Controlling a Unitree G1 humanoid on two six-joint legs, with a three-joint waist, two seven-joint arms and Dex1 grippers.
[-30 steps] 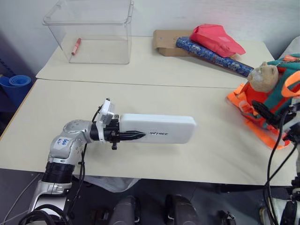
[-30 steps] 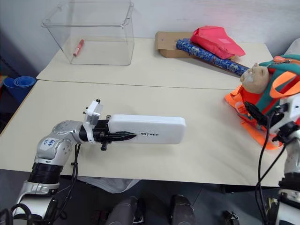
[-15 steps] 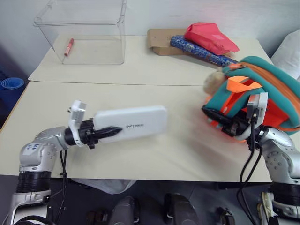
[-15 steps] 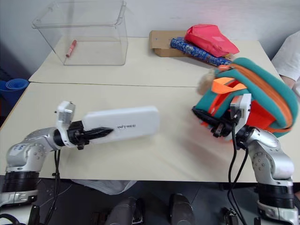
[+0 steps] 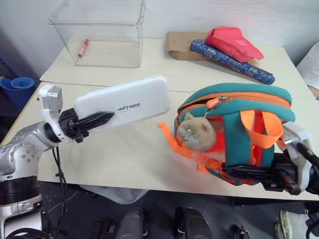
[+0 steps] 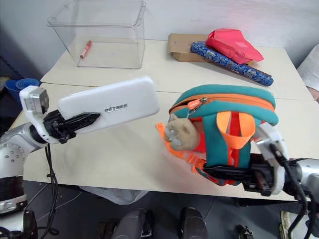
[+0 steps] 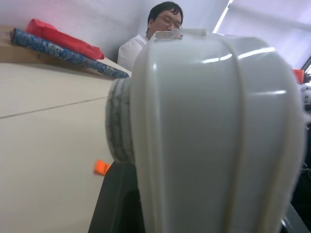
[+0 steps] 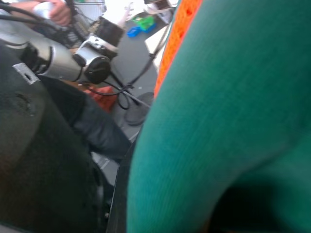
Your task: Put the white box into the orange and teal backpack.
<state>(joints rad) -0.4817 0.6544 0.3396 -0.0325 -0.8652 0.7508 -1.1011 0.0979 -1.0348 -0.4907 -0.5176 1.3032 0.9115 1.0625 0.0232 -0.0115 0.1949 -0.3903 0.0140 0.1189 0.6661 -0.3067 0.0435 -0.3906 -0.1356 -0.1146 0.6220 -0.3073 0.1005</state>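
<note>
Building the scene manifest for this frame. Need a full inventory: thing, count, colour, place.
white box: 1, white, held above the table's near left
orange and teal backpack: 1, orange and teal, held at near right
plush animal: 1, beige, on backpack front
clear bin: 1, transparent, far left
marker: 1, red, inside bin
cardboard box: 1, brown, far centre
roll: 1, blue patterned, on cardboard box
cloth bundle: 1, red, on roll
left tool: 1, black, shut on white box
right tool: 1, black, shut on backpack
</note>
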